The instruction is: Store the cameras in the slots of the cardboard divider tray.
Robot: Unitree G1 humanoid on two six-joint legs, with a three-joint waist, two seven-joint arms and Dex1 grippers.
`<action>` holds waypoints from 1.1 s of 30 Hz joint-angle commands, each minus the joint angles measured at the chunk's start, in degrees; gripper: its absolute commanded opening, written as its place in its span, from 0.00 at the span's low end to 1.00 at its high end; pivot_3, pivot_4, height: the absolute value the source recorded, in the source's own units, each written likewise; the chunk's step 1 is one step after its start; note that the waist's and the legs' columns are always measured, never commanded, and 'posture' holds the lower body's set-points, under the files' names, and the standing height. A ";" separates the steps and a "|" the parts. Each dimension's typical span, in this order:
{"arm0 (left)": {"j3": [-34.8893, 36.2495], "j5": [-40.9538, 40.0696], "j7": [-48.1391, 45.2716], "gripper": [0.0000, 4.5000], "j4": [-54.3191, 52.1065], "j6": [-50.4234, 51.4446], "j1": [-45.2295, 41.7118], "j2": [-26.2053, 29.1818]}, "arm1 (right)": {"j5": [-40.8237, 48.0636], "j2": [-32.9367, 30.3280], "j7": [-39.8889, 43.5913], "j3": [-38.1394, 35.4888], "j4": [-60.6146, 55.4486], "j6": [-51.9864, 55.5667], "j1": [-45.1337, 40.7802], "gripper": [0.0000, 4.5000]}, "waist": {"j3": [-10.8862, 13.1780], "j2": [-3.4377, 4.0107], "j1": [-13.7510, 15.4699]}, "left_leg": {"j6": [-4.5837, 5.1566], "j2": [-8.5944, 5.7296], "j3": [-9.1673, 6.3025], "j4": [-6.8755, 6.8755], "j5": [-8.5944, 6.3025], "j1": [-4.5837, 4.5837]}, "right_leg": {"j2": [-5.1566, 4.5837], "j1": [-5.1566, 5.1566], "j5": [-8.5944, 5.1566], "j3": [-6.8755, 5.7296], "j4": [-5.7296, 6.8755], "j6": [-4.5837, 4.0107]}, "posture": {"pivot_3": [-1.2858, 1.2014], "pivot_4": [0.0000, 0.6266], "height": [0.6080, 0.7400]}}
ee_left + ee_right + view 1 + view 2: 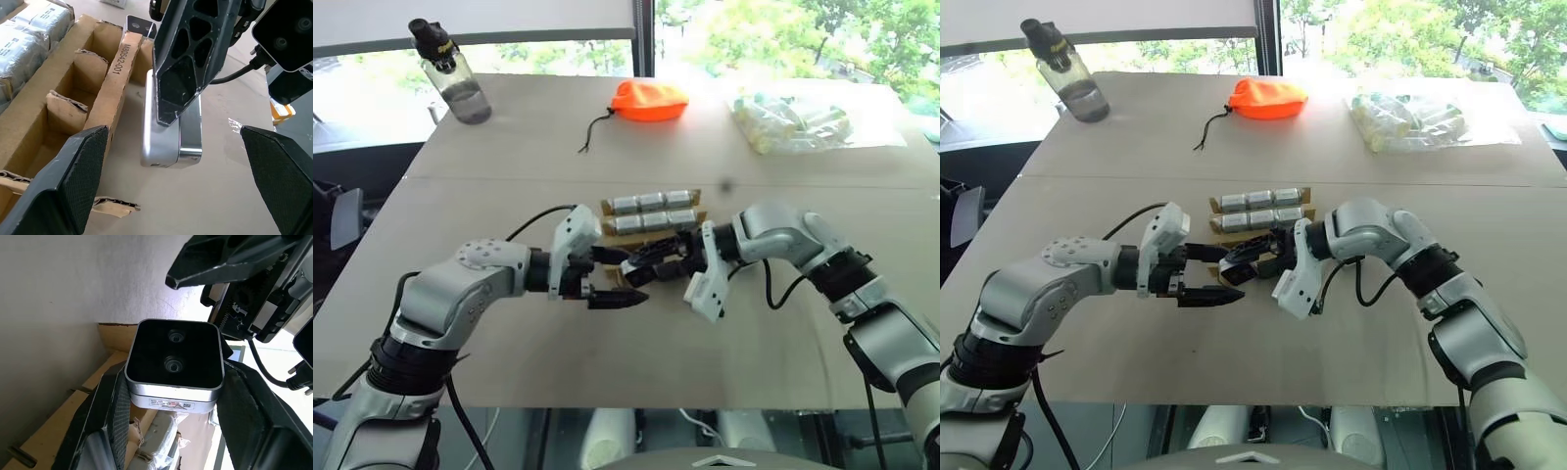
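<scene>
The table point(509, 147) is wide and tan, and all lies on it. At centre stands the cardboard divider tray point(697, 196). Its 2 far rows, at 12 o'clock side, are full of wrapped cameras point(652, 203), 3 per row. The near row, at 6 o'clock side, has bare slots, seen well in my left wrist view.

My right gripper point(171, 396) comes in from 3 o'clock and is clamped tight on one camera point(172, 357), dark lens face toward the wrist cam, silver edge around it. This camera hangs just by the near edge of the tray, at approx 6 o'clock of it, not in a slot.

My left gripper point(607, 277) comes from 9 o'clock, fingers spread wide w/ the held camera point(171, 142) between them.

Far side: plastic bag of yellowish-green items point(793, 122) at 1 o'clock, orange pouch point(649, 100) at 12, water bottle point(450, 73) at 10 o'clock.
</scene>
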 commanded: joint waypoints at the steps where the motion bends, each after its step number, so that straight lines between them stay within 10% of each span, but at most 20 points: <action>1: 0.93 0.11 -0.84 1.00 -0.24 -1.26 -0.86 -0.05 | 0.85 0.06 -0.78 0.14 -0.71 -0.02 -1.05 0.43 | 0.00 0.00 -0.02 | 0.00 0.00 0.00 0.00 0.00 0.00 | 0.00 0.00 0.00 0.00 0.00 0.00 | 0.52 0.24 0.89; 5: 0.94 0.28 -0.77 0.87 0.15 -2.29 -0.57 -0.92 | 1.71 -0.37 -0.36 0.61 -1.44 0.19 -0.12 0.43 | 0.00 0.00 -0.01 | 0.00 0.00 0.00 0.00 0.00 0.00 | 0.00 0.00 0.00 0.01 0.00 0.00 | 0.52 0.24 0.89; 12: 0.90 -0.16 -1.27 0.16 -0.01 -2.40 -0.31 -1.55 | 2.53 -0.86 -0.17 1.24 -1.82 0.65 0.20 0.43 | 0.00 0.00 -0.02 | 0.00 0.00 0.00 0.00 0.00 0.00 | 0.00 0.00 0.00 0.00 0.00 0.00 | 0.52 0.24 0.89; 18: 0.77 -0.11 -0.92 0.16 -0.43 -2.11 -0.04 -1.56 | 3.10 -1.17 0.43 1.03 -3.33 3.26 1.06 0.43 | 0.00 0.00 0.00 | 0.00 0.00 0.00 0.00 0.00 0.00 | 0.00 0.00 0.00 0.00 0.00 0.00 | 0.52 0.24 0.89; 24: 1.63 -1.71 -2.07 0.16 -1.24 -1.21 -0.10 -0.99 | 7.45 -2.67 1.89 -0.48 -6.66 9.79 5.05 0.98 | 0.00 0.00 0.10 | 0.00 0.01 -0.02 0.00 0.00 -0.02 | -0.01 0.00 0.00 -0.01 -0.01 0.00 | 0.52 0.24 0.89; 33: 4.56 1.11 -5.54 0.16 -1.36 -9.72 -1.30 1.21 | 32.73 -12.85 8.70 -7.16 -26.12 34.21 24.10 0.98 | 0.03 -0.04 0.47 | 0.00 0.00 -0.09 -0.02 0.00 -0.08 | -0.05 0.00 0.00 -0.01 -0.06 -0.01 | 0.52 0.24 0.89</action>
